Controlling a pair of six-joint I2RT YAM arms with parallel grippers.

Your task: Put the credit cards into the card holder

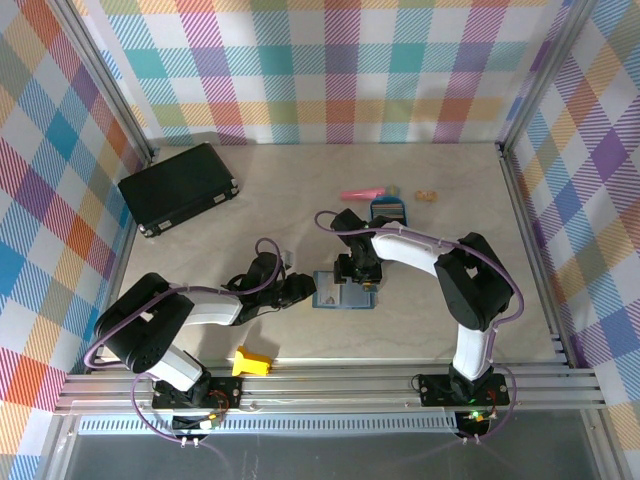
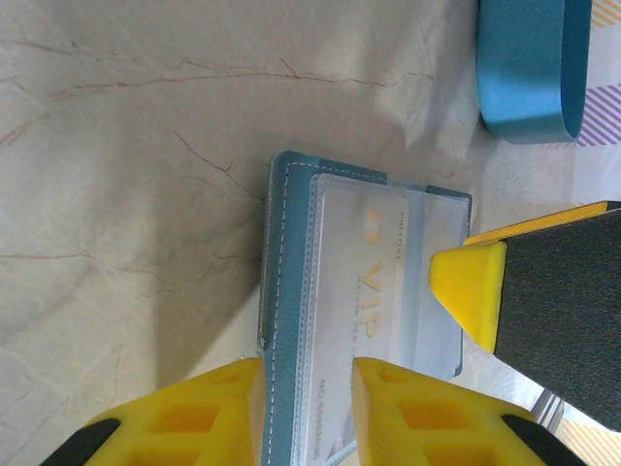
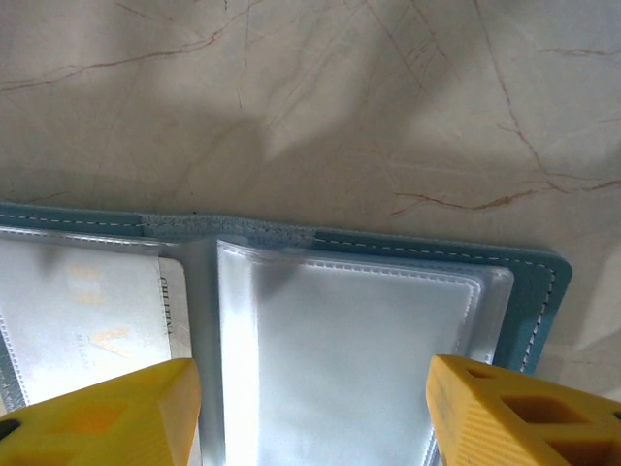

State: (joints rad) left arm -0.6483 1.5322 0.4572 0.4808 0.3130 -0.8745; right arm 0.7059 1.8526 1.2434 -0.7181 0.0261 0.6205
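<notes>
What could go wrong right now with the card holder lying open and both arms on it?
The left end effector straddles the open card holder's edge; a shift could drag it or fold it shut. The right end effector, open over the clear sleeve, might snag it. The VIP card could slip out.

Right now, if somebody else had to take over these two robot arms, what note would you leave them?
Left hand: partly open at the left edge of the open teal folding card holder, not gripping it.
Right hand: open, empty, over the holder's empty clear sleeve.
Cards: one pale plastic card printed VIP already sits in a sleeve. A blue tray stands farther back; what it holds is too small to tell.
Done: holder opened, one card in.
Left: probably fetch any remaining cards and slide them in.
</notes>
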